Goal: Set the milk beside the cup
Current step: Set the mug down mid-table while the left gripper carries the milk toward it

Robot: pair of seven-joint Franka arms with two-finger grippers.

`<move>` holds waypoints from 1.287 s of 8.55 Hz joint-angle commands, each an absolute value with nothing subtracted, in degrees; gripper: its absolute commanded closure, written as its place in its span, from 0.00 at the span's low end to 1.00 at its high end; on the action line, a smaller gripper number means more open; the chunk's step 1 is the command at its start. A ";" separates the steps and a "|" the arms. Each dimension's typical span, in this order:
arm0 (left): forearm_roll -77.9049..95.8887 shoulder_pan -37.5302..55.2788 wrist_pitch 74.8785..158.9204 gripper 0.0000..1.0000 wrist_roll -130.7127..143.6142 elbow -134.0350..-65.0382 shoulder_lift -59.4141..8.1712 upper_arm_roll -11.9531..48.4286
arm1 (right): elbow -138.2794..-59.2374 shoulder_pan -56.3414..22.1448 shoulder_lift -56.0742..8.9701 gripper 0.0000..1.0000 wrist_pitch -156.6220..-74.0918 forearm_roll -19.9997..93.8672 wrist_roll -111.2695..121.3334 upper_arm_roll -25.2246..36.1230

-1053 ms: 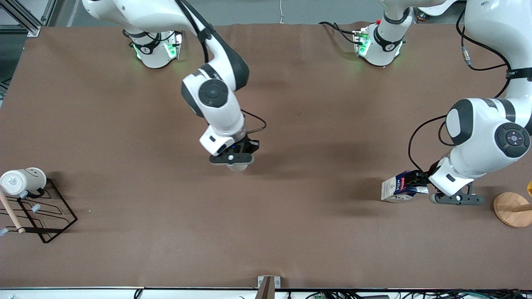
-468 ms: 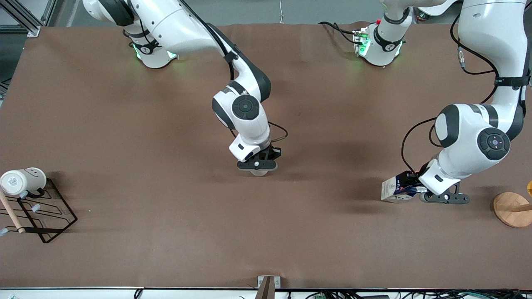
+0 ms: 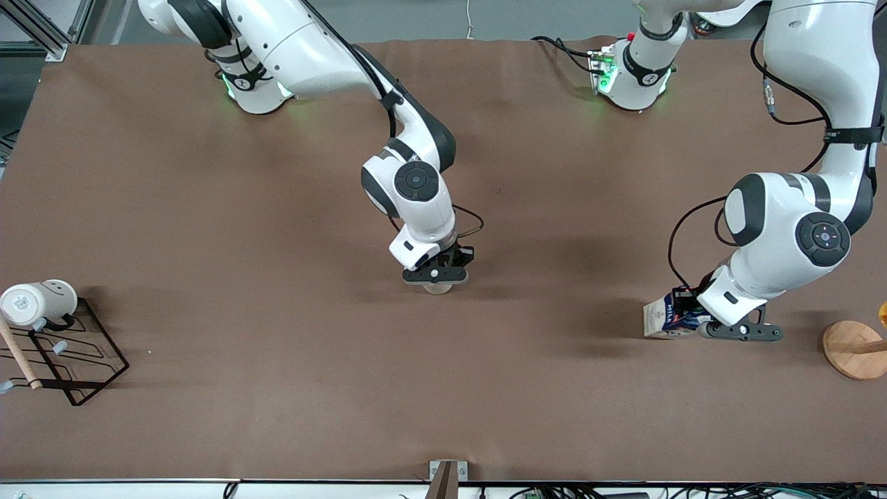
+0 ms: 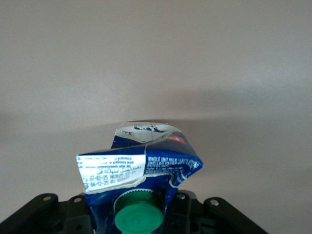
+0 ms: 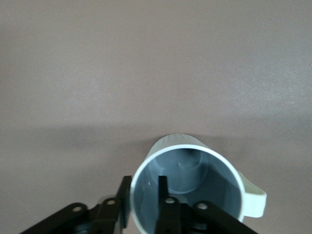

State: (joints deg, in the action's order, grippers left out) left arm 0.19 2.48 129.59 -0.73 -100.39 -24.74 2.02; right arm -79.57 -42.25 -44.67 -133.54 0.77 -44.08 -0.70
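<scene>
Moved since earlier: right arm has carried the cup toward the table's middle and lowered it; the left arm has shifted slightly with the milk, which its gripper has now closed on.
Landmark: cup (image 3: 437,286), a grey-beige mug with a grey inside, under the right gripper (image 3: 436,276) near the middle of the table (image 3: 208,208).
Right jaws: opening at the cup's rim, one finger inside the wall and one outside, as the right wrist view shows (image 5: 187,190); the handle sticks out sideways from the fingers.
Cup contact: it looks at or just above the table; I cannot tell which.
Milk: blue and white gable-top carton (image 3: 666,321), well apart from the cup, toward the left arm's end of the table and a little nearer the front camera than the cup.
Left jaws: left gripper (image 3: 693,320) closed on the carton near its green-capped top (image 4: 138,218).
Carton axis: in the left wrist view the carton (image 4: 141,165) runs lengthwise away from the gripper, so it is upright, seen from its top.
Key relation: carton must travel from the left arm's end toward the cup; the left arm alone has it.
Judgement: carton needs only carrying over and setting just beside the cup, clear of the handle.
Elsewhere: smiley-face mug (image 3: 38,301) on a black wire rack (image 3: 76,353), well away from the cup at the right arm's end; round wooden base (image 3: 856,348) past the milk.
</scene>
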 commanded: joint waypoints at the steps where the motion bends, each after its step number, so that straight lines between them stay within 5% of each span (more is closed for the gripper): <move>1: 0.09 2.72 129.46 0.63 1.83 -97.84 -23.73 3.16 | -78.40 -42.80 -44.91 0.01 -132.90 -0.18 -45.35 -0.18; 4: -0.09 2.99 125.17 0.63 13.22 -93.09 -23.47 10.60 | -77.79 -42.72 -41.67 0.01 -130.45 0.44 -48.31 -0.09; 7: -0.79 3.16 122.02 0.63 27.56 -92.72 -21.72 20.79 | -78.04 -41.14 -32.63 0.01 -113.10 -2.62 -48.17 2.97; 11: -1.23 5.43 115.23 0.63 42.76 -93.60 -20.22 30.75 | -89.53 -27.99 -18.32 0.01 -107.84 -2.55 -30.90 3.25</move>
